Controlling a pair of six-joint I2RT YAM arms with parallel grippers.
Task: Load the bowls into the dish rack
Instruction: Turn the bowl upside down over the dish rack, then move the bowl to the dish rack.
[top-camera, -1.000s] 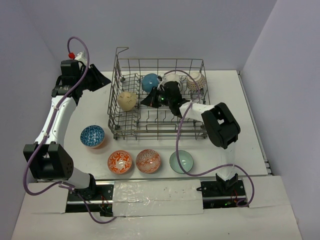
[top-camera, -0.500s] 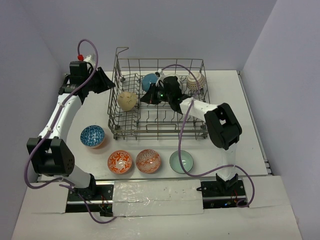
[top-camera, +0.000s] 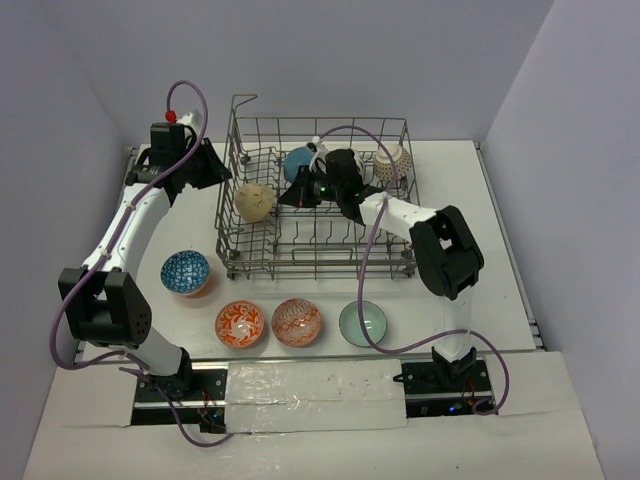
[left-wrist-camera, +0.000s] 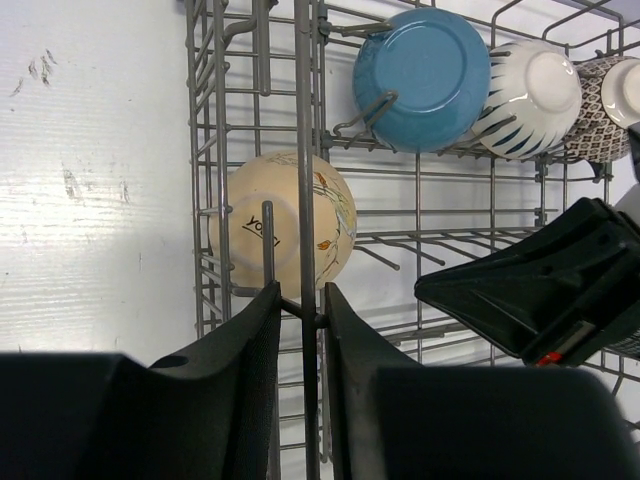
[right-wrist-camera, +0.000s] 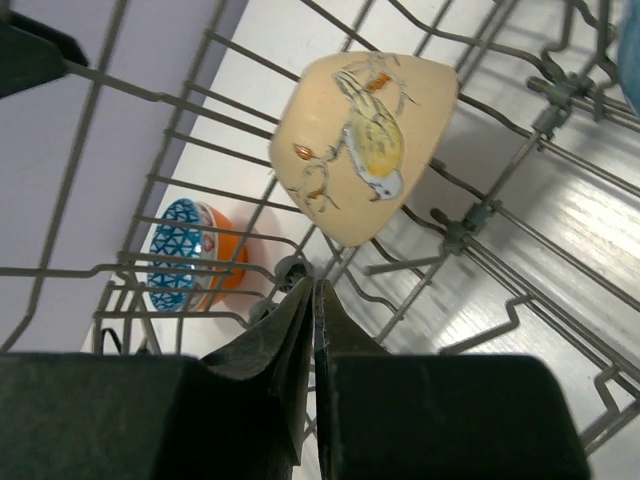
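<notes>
Grey wire rack (top-camera: 232, 215) props the tan bowl (top-camera: 255, 201) on its side to drain, right gripper (right-wrist-camera: 313, 288) pinched together empty beside it, left gripper (left-wrist-camera: 300, 295) spread around a rack wire.

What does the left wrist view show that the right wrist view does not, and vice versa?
Only the left wrist: the teal-blue bowl's full underside, with the white striped bowl and a dark-patterned bowl in a row beside it, and the left jaws set either side of a rack wire.

Only the right wrist: the blue-patterned bowl lying outside the rack wall, and the right jaws pressed together.

Both: the tan bowl sitting among the wires of the dish rack.
</notes>
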